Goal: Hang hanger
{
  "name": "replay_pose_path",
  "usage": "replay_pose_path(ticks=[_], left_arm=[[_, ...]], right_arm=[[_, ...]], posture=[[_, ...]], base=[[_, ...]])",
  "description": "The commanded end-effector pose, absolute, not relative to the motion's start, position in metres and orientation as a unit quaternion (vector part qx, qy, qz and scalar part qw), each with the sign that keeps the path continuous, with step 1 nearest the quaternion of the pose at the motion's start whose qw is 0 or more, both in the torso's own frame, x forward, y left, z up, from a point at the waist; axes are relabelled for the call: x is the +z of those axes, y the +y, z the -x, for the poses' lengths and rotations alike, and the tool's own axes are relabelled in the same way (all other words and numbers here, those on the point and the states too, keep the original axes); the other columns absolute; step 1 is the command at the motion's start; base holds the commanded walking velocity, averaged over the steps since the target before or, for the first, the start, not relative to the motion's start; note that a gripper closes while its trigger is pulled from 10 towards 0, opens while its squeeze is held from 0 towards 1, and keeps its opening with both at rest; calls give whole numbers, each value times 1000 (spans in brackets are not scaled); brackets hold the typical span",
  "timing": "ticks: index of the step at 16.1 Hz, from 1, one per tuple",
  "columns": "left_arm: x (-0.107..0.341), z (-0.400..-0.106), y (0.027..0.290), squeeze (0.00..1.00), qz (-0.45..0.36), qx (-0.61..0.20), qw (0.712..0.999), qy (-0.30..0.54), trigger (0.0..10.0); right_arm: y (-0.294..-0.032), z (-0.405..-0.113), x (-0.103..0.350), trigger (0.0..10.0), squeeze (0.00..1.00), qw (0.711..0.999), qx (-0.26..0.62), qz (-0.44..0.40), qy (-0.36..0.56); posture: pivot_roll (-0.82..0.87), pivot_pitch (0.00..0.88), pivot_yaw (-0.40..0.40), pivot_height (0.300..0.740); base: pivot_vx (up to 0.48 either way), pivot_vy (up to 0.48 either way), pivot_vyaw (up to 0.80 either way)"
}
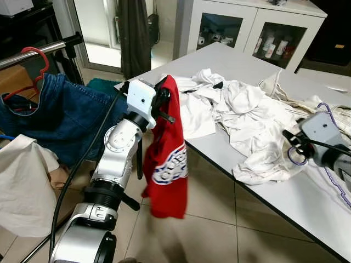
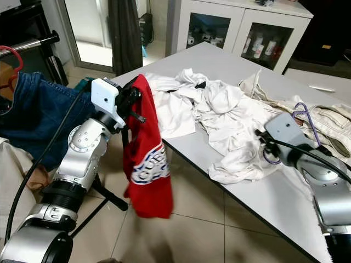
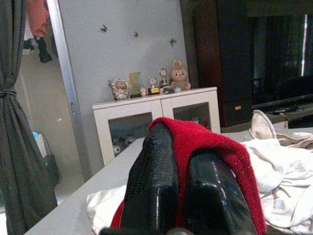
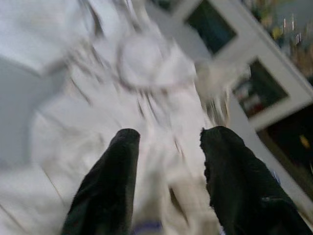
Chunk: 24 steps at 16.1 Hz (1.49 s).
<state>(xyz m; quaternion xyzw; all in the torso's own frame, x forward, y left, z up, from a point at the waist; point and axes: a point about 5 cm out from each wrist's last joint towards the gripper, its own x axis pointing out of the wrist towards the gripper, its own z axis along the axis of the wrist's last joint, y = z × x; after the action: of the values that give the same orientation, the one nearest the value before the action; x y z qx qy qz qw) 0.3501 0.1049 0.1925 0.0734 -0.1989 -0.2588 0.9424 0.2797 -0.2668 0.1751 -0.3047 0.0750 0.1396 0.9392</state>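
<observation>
**One red shirt held at the top, rail off to the left**

Far left: a metal rail (image 1: 33,50) with a red hanger (image 1: 34,60) hooked on it, carrying a blue denim garment (image 1: 66,118); a pale cloth (image 1: 24,181) hanging below and in front.

Next along: left hand (image 1: 163,101) raised beside the corner of the surface (image 1: 258,197), fingers (image 3: 151,186) pressed together on the top fold of a red shirt (image 1: 167,164). Rest of the shirt dangling free toward the tiled floor (image 1: 208,230), white lettering showing on the front. Cannot tell whether a hanger sits inside that fold; none visible.

Handling, as a judgement: light, soft and limp, prone to swinging and to sliding out of a narrow pinch. Better held at the collar or shoulder line, where the fabric bunches thickest. If a hanger is inside, the stiff hook or neck would be the surer place, keeping the hook free for the rail.

Middle: a heap of white clothes (image 1: 241,118) spread over the surface.

Far right: right hand (image 4: 168,147) spread and empty, low over the white clothes, beside a purple hanger (image 1: 329,164) lying on the surface; that view blurred.
</observation>
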Motion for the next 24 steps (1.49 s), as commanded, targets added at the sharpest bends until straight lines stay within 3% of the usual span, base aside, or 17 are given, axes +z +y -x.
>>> replay_pose_path(ticks=[1, 3, 4, 5, 11, 13, 14, 15, 18, 19, 20, 21, 24], left_arm=[[216, -351, 98, 0, -73, -270, 930, -238, 0], [225, -353, 96, 0, -78, -279, 924, -251, 0], [228, -354, 96, 0, -81, -282, 921, -256, 0], [236, -354, 95, 0, -84, -287, 916, -267, 0], [258, -360, 90, 0, -91, -303, 903, -291, 0], [268, -362, 83, 0, -90, -315, 894, -304, 0], [273, -363, 80, 0, -88, -318, 892, -309, 0], [276, -364, 78, 0, -87, -320, 890, -312, 0], [278, -363, 74, 0, -84, -330, 885, -318, 0], [278, -363, 74, 0, -83, -332, 884, -319, 0], [278, -362, 72, 0, -81, -334, 883, -321, 0], [277, -361, 70, 0, -77, -338, 881, -322, 0], [276, -358, 66, 0, -70, -344, 879, -324, 0]], right_arm=[[-260, -280, 188, 10000, 1000, 942, 157, 294, 38], [-249, -279, 187, 10000, 980, 940, 193, 281, 29], [-246, -278, 184, 10000, 71, 939, 203, 276, 34], [-237, -276, 179, 10000, 0, 937, 225, 264, 40], [-228, -281, 168, 10000, 0, 943, 229, 237, 50], [-193, -282, 161, 10000, 0, 942, 286, 172, 43], [-180, -282, 157, 10000, 541, 942, 302, 142, 42], [-169, -282, 154, 10000, 1000, 939, 324, 109, 40], [-142, -285, 146, 10000, 1000, 934, 349, 61, 45], [-138, -287, 142, 10000, 941, 934, 348, 62, 50], [-133, -291, 136, 10000, 212, 937, 339, 67, 59], [-129, -299, 133, 10000, 0, 945, 314, 66, 60], [-119, -311, 129, 10000, 0, 951, 299, 50, 66]], posture=[[-27, 0, -35, 740], [-28, 0, -34, 740], [-28, 0, -32, 740], [-29, 0, -28, 740], [-37, 0, -14, 740], [-35, 0, -18, 740], [-35, 0, -17, 740], [-37, 0, -17, 740], [-41, 0, -14, 740], [-40, 0, -15, 740], [-40, 0, -15, 740], [-40, 0, -15, 740], [-35, 0, -19, 740]], base=[[0, 0, 0], [0, 0, 0], [0, 0, 0], [0, 0, 0], [0, 0, 0], [0, 0, 0], [0, 0, 0], [0, 0, 0], [0, 0, 0], [0, 0, 0], [0, 0, 0], [0, 0, 0], [0, 0, 0]])
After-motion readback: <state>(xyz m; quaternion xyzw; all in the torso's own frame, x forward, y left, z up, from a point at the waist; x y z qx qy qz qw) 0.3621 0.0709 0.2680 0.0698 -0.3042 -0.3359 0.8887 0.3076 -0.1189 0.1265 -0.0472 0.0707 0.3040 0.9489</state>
